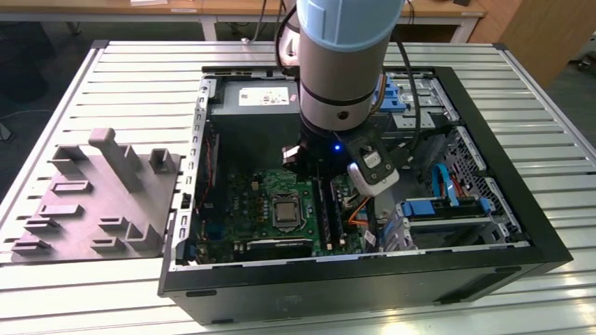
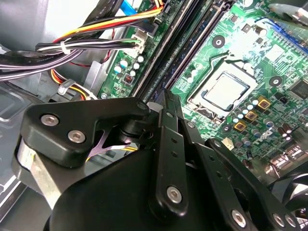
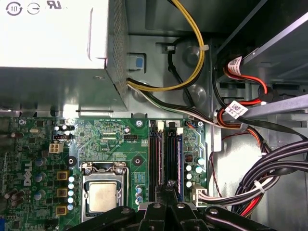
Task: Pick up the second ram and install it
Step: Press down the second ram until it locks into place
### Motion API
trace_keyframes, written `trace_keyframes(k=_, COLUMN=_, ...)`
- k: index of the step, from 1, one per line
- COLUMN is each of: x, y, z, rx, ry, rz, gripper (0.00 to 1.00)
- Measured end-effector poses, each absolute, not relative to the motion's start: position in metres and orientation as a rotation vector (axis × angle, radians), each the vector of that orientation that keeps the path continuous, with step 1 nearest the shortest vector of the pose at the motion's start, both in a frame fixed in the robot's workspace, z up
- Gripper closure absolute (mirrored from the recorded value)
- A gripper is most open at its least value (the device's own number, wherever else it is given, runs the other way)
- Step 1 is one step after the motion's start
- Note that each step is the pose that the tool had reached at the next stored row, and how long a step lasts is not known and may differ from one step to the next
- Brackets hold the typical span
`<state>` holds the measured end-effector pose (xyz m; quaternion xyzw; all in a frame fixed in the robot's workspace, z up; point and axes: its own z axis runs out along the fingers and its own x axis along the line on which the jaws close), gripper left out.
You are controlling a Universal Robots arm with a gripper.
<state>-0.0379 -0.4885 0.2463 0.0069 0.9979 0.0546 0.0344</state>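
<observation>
Two claw fingers are pinching together directly above the second ram, which is sitting in its motherboard slot; uneven pressing could be leaving one end unlatched, I judge.

An open black computer case lies on a slatted metal table. Inside it, a green motherboard carries a bare silver processor in its socket. At 12 o'clock from the motherboard in the exterior view sits the grey power supply. A bundle of black, yellow and red cables runs beside the board. A grey moulded fixture rests on the table at 9 o'clock from the case.
</observation>
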Motion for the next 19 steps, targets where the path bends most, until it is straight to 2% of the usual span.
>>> trace_keyframes(k=19, x=-0.038, y=-0.462, z=0.245, rx=0.021, ry=3.068, rz=0.168, gripper=0.9)
